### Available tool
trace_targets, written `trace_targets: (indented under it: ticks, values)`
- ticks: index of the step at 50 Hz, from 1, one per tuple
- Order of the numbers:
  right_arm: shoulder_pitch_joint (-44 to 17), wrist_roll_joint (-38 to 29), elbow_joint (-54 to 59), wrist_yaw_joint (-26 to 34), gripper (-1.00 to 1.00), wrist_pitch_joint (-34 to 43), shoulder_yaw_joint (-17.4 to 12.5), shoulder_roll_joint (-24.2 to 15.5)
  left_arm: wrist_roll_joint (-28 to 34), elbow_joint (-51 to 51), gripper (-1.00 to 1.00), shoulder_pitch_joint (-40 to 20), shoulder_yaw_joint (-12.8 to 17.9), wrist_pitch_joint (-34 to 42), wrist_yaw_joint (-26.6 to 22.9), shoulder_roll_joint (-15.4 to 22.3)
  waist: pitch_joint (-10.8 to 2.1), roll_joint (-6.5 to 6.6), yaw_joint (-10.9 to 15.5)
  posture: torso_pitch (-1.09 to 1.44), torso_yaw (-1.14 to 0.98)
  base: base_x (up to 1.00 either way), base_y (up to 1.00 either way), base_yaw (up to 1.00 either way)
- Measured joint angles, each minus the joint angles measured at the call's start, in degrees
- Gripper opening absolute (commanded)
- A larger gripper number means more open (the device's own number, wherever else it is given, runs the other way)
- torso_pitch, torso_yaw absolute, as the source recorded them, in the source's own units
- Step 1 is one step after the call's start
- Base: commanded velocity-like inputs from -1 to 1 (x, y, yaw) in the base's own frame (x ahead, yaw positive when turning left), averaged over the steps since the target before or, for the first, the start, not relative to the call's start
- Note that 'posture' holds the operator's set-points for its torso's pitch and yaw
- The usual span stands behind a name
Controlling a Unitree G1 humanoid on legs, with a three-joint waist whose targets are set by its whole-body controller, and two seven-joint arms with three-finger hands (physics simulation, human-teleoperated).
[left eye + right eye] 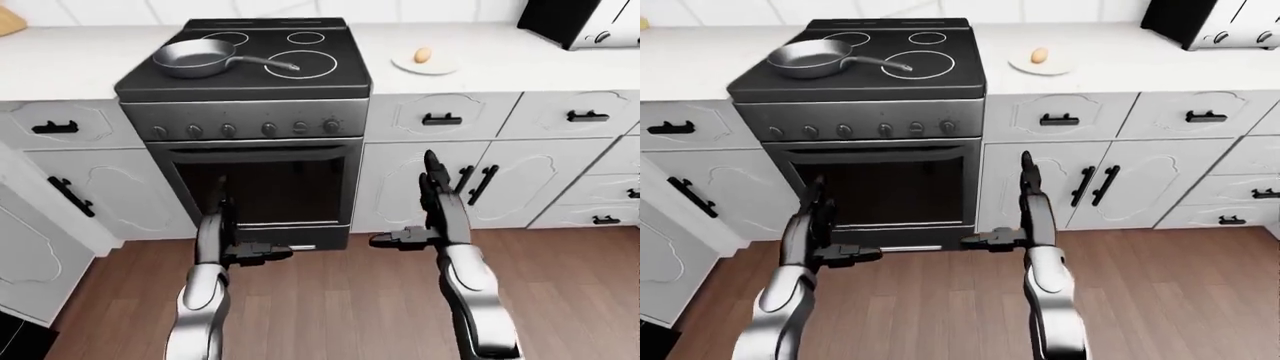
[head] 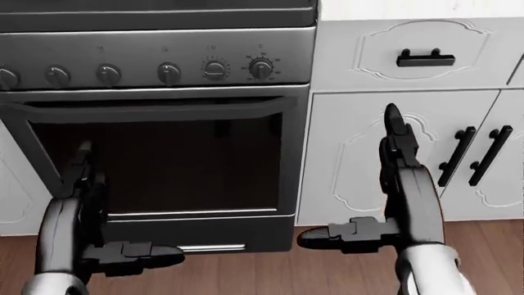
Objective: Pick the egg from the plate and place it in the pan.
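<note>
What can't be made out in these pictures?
- Head view: egg, plate and pan lie beyond the top edge; only the eye views show them.
- Appliance, left-eye view: cut off by the top-right corner.
- Oven knobs' markings: too small.
- Oven interior: dark.
</note>
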Motion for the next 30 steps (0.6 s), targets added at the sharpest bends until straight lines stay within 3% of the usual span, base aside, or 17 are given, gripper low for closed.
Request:
trace_targets:
  ticks: [5,13,22,30]
  values:
    - [-6.59,-1.53,-5.48,0.58,1.00,8.38,-0.86,-0.64,-0.79,-4.00,1.00,-6.40,2.10,8.07,0.17,2.16,-0.07,-0.02,0.01,0.00,0.00,0.00,0.00,0.00]
    - [-13.60,0.64,-4.59,0.05,1.00,15.30,-2.73,-2.15,-4.29,-6.57,1.00,-16.24,5.52,17.36,1.12,6.72,-0.03,0.26,0.02,0.00,0.00,0.00,0.00,0.00]
    - [-20.47,1.99,-6.92,-0.50,1.00,24.25,-3.03,-4.53,-6.62,-5.86,1.00,-25.63,6.03,23.67,2.01,11.07,0.87,0.49,-0.05,0.00,0.00,0.00,0.00,0.00]
    - [-27.23,5.83,-11.33,-3.47,1.00,31.93,-6.36,-5.54,-8.97,-12.44,1.00,-30.19,6.81,32.25,2.18,13.84,0.94,0.54,0.19,0.00,0.00,0.00,0.00,0.00]
